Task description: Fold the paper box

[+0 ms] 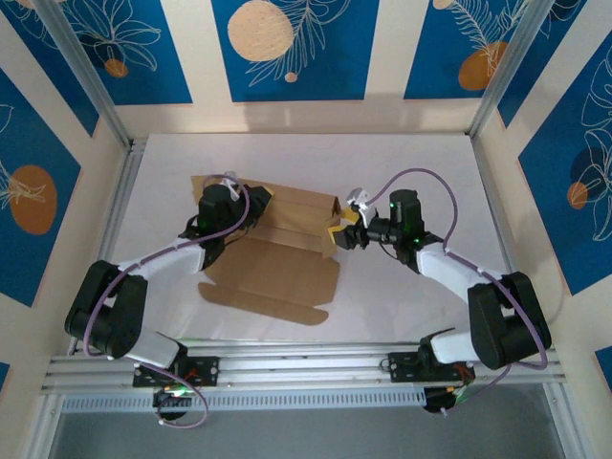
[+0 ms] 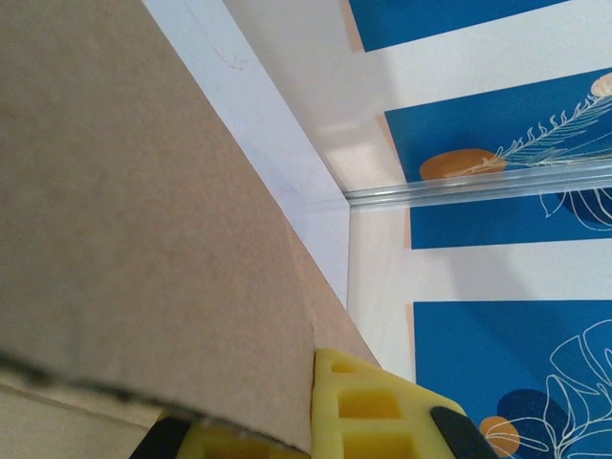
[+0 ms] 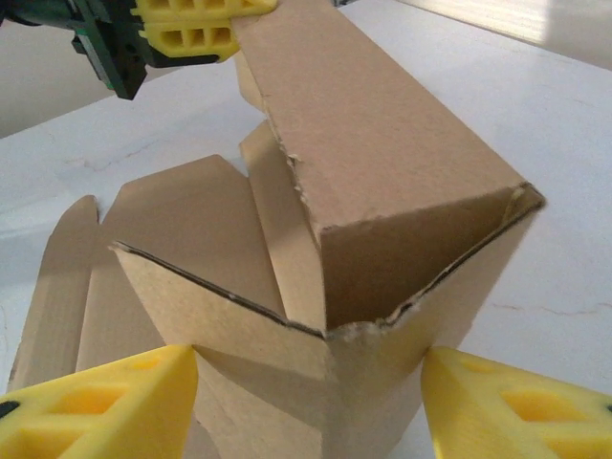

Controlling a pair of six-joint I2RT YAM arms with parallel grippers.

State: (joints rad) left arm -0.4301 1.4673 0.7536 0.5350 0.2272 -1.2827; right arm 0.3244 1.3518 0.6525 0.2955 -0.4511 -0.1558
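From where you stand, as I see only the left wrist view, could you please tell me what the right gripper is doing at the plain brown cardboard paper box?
Observer: The right gripper stands open, its yellow fingers either side of a raised corner of the brown cardboard paper box.
Operator: Thank you. Is anything lying flat?
Observer: Yes, the front panel lies flat on the white table.
Operator: Where does my gripper hold?
Observer: The left gripper clamps the middle of that raised wall.
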